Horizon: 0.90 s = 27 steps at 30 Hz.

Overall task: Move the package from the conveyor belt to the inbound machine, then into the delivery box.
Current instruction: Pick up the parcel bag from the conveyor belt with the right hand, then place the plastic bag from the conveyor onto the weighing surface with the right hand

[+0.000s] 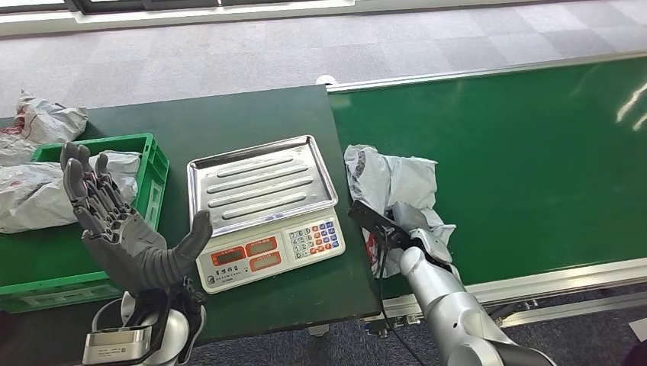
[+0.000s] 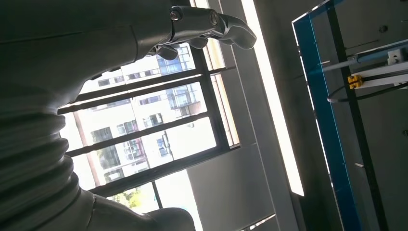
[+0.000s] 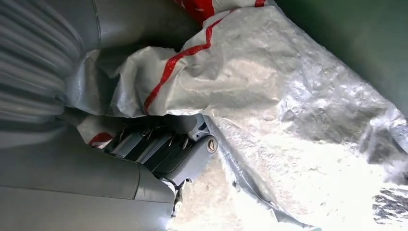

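Observation:
The package, a crumpled white plastic bag with red print, lies on the green conveyor belt just right of the table. My right hand is down on its near end. In the right wrist view the right hand has folds of the package pressed between its thumb and its curled fingers. My left hand is raised palm up in front of the green box, fingers spread and holding nothing. The left wrist view has the left hand against a window.
The scale with a steel tray and keypad stands on the dark green table between box and belt. A white bag lies in the green box, another bag behind it. The belt's metal rail runs along the near edge.

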{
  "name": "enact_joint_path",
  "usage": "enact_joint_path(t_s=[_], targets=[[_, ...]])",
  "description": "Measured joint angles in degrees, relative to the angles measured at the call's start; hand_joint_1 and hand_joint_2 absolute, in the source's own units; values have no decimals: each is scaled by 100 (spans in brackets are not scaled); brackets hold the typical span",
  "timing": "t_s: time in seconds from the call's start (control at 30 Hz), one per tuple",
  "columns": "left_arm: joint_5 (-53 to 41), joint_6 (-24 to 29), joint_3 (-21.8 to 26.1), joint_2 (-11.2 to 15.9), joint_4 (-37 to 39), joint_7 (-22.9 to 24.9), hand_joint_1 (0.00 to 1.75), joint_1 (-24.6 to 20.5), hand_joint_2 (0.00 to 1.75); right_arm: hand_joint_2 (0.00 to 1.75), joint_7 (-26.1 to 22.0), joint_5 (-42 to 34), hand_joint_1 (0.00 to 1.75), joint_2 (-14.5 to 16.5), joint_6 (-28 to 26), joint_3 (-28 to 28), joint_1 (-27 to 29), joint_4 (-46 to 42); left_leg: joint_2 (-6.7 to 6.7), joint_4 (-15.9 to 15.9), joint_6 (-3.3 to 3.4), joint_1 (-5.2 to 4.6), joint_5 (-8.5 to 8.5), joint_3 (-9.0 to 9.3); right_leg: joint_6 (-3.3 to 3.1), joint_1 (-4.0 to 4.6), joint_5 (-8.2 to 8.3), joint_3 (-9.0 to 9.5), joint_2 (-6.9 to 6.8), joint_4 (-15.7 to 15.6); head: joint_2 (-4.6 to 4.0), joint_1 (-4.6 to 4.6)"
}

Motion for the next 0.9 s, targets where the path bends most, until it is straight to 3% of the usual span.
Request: enact_joint_path(t_s=[0.13,0.23,0.37,0.53,0.63,0.77,0.9], targets=[[-19,26,35,0,-15,0,0,30,175,175,-36,-50,175,21,-254,44,29,-108,0,0,0,0,0,-1,0,0,0,-1,0,0,0,0],[-74,91,64,0,-73,0,0,105,175,175,-90,-259,175,87,-1287,167,214,-710,-5,1,-1,-1,1,-2,0,0,0,-4,-4,0,0,0],[-102,103,77,0,-138,0,0,184,175,175,-56,-641,175,143,-2352,644,739,-2537,-14,2,-1,-1,0,-4,0,0,-4,-7,-10,0,0,0],[-74,215,77,0,-123,0,0,182,175,175,-111,-699,175,140,-3206,1262,1450,-4822,-8,1,-1,-2,-6,-5,1,0,-9,-10,-6,-1,0,1],[-63,229,77,-3,-110,0,0,176,175,175,-190,-589,175,144,-3440,1420,1695,-5617,-6,1,-1,-2,-7,-5,1,0,-9,-9,-6,-2,0,0],[-81,229,77,-28,-97,0,0,175,175,175,-636,-556,175,253,-3509,1451,1976,-6464,-4,0,-1,-2,-7,-5,1,0,-8,-8,-7,-2,0,1],[-84,229,77,-52,-93,0,0,176,175,175,-1179,-1076,175,397,-3514,1414,2077,-7023,-1,0,-1,-1,-6,-5,0,0,-7,-6,-6,-2,0,1]])
